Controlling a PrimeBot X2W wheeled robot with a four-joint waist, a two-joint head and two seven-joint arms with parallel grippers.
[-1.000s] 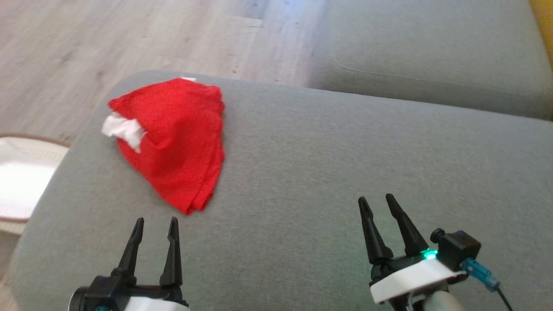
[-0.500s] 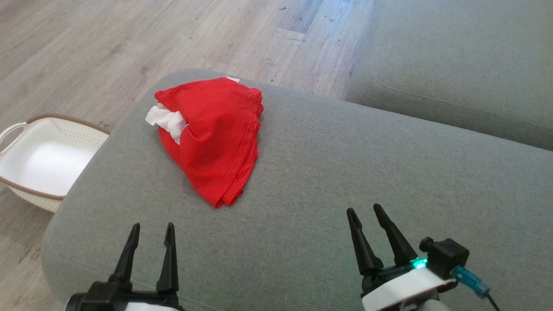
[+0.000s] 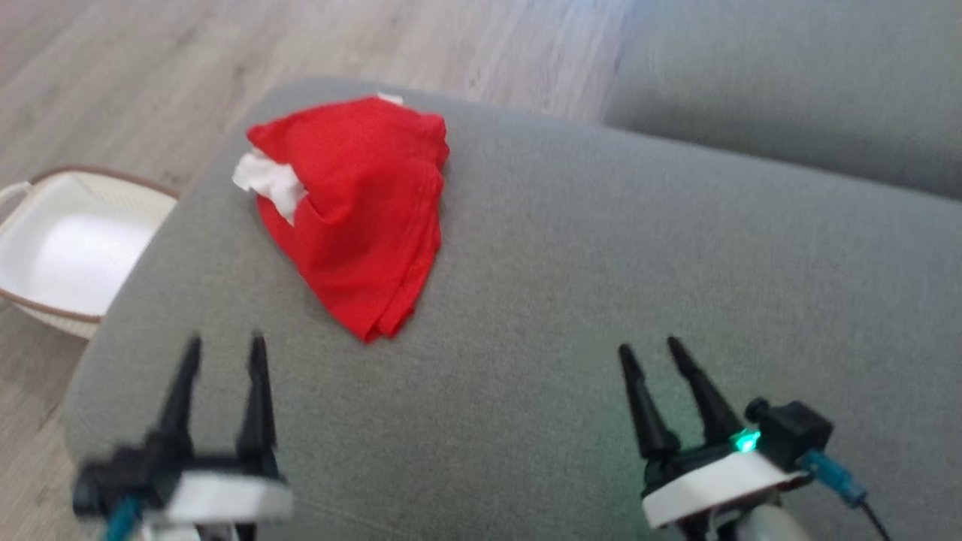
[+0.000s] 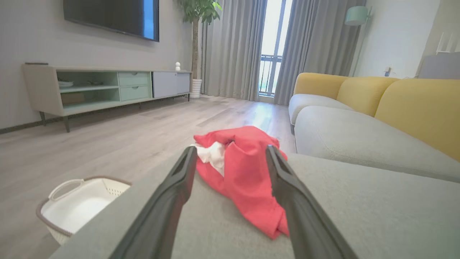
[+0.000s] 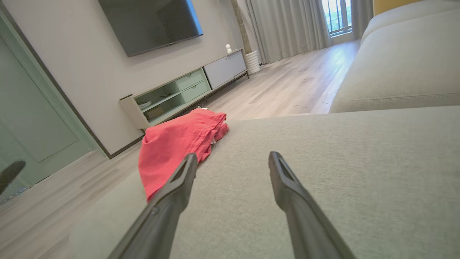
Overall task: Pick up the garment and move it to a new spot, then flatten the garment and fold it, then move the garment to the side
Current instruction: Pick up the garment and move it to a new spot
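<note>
My left tool (image 3: 225,342) and right tool (image 3: 648,346) hover spread and empty over the near edge of the grey cushion (image 3: 601,263), well apart from the red garment (image 3: 353,218). I judge that is because the garment still lies crumpled at the far left, yet to be picked up. It is thin, soft woven cloth in a limp, layered wedge with a white scrap (image 3: 267,180) peeking out, on nubbly upholstery.

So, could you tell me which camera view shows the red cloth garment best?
The head view: the red cloth garment lies whole and unobstructed, though slightly blurred. In the left wrist view the left tool overlaps it; the right wrist view sees it obliquely.
</note>
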